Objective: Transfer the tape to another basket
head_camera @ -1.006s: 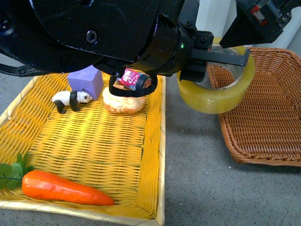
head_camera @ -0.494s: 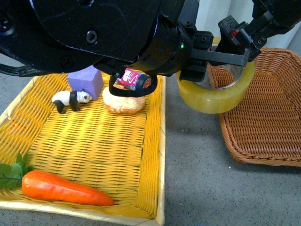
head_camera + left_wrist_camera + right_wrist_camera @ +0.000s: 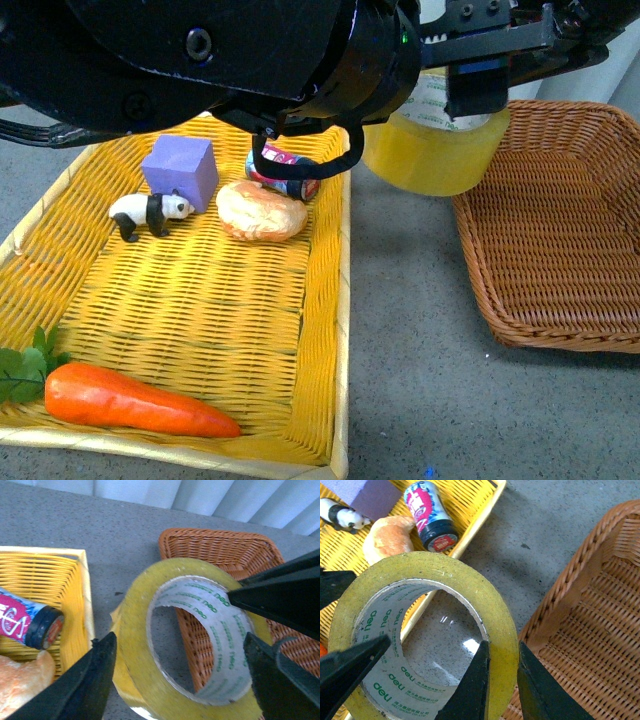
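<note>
A: Grey table (image 3: 410, 350) below. Where is the tape (image 3: 440, 160)?
B: Held in the air, at ten o'clock of the basket (image 3: 560, 250).
A: And the grippers?
B: The left gripper (image 3: 178, 636) is open near it; the right gripper (image 3: 502, 647) pinches its wall.

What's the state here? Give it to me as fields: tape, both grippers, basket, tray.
tape: lifted, between yellow tray and basket
left gripper: open near the roll
right gripper: shut on its wall, one finger inside the core
basket: tape not in it yet
yellow tray: carrot, panda, purple cube, bread, can
</note>
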`<action>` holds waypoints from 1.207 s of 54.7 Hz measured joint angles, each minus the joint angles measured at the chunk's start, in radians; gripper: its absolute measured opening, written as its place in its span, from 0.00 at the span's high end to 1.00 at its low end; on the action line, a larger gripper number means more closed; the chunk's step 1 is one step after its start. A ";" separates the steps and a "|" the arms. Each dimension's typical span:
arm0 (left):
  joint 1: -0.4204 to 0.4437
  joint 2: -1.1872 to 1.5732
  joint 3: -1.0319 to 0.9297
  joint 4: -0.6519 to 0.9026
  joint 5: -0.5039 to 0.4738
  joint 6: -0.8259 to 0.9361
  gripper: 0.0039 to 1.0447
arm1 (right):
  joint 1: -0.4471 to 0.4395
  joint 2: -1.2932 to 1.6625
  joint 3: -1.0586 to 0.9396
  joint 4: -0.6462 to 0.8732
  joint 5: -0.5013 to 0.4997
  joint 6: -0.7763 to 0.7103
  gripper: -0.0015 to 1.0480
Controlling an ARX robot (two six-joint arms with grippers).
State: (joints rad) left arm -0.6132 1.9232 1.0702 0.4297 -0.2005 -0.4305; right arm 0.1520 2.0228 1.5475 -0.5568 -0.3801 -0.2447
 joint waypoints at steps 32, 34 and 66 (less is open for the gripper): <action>0.049 -0.020 -0.013 0.076 -0.160 -0.109 0.06 | -0.129 0.022 0.037 0.046 0.151 0.050 0.90; 0.066 -0.020 -0.013 0.066 -0.191 -0.116 0.06 | -0.147 0.016 0.018 0.050 0.156 0.049 0.90; 0.292 -0.053 -0.086 0.045 -0.372 -0.153 0.06 | -0.236 0.026 -0.217 0.181 0.231 0.008 0.90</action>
State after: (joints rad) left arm -0.3210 1.8698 0.9840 0.4751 -0.5728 -0.5835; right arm -0.0837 2.0491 1.3304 -0.3759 -0.1493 -0.2371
